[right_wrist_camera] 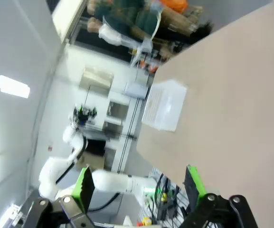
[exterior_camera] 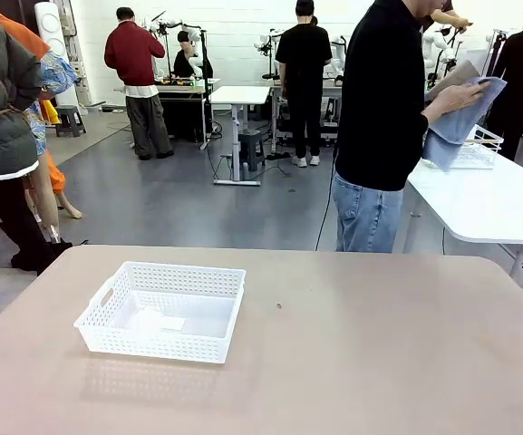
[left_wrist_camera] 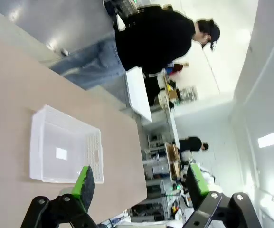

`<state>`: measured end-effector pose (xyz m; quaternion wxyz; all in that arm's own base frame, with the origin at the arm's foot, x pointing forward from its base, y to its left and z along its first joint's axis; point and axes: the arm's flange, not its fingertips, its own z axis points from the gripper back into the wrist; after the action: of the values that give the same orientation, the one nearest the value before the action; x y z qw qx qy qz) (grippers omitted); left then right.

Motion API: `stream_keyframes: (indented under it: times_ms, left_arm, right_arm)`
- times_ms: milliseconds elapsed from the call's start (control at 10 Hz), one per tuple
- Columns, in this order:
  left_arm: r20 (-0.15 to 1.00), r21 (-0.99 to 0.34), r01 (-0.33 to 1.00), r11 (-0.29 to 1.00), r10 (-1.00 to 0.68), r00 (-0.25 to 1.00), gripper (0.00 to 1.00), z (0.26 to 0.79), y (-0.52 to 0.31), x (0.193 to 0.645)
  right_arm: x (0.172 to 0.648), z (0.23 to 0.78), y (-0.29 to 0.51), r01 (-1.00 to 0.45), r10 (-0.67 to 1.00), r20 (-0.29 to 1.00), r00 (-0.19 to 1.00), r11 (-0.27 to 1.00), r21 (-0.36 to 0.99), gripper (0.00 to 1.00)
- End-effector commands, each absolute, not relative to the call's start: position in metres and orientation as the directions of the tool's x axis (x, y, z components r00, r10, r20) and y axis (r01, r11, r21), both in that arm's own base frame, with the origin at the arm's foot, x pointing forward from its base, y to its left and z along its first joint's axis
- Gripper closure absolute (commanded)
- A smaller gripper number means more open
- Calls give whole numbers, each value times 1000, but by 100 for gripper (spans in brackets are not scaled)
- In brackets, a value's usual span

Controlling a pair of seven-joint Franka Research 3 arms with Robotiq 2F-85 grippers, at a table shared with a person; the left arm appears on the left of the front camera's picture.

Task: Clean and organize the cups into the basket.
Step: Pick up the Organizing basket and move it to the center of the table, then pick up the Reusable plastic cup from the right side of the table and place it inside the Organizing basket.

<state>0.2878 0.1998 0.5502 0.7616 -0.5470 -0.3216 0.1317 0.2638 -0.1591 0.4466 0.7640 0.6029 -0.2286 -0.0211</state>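
Your basket [exterior_camera: 98, 319] is sitting empty, so you are starting from scratch. Your left gripper [left_wrist_camera: 140, 180] and right gripper [right_wrist_camera: 137, 183] are both gaping wide, holding nothing.

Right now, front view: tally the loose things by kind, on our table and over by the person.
White lattice basket: 1
White wire basket: 1
Blue-grey cloth: 1
Taupe flat sheet, probably, half hidden by the cloth: 1
Total: 4
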Motion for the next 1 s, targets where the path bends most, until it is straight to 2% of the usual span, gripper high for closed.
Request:
stream_keyframes:
  times_ms: [0, 400, 600, 700, 900]
  left_arm:
    - [340, -921, 122, 370, 612, 714, 0, 549, 219, 275]
    - [272, -910, -28, 413, 649, 711, 0, 539, 257, 245]
    - [273, -915, -30, 401, 675, 685, 0, 541, 264, 237]
    - [305, -917, 15, 399, 675, 672, 0, 546, 258, 237]
    - [290, -911, -17, 412, 670, 683, 0, 532, 263, 241]
  right_arm:
    - [226, 441, -179, -225, -409, 333, 849, 290, 930, 0]
    - [171, 446, -222, -234, -523, 354, 776, 282, 930, 0]
    - [167, 451, -223, -243, -542, 370, 754, 293, 925, 0]
    - [174, 457, -213, -240, -529, 385, 756, 323, 915, 0]
    - [168, 453, -235, -217, -559, 338, 757, 273, 937, 0]
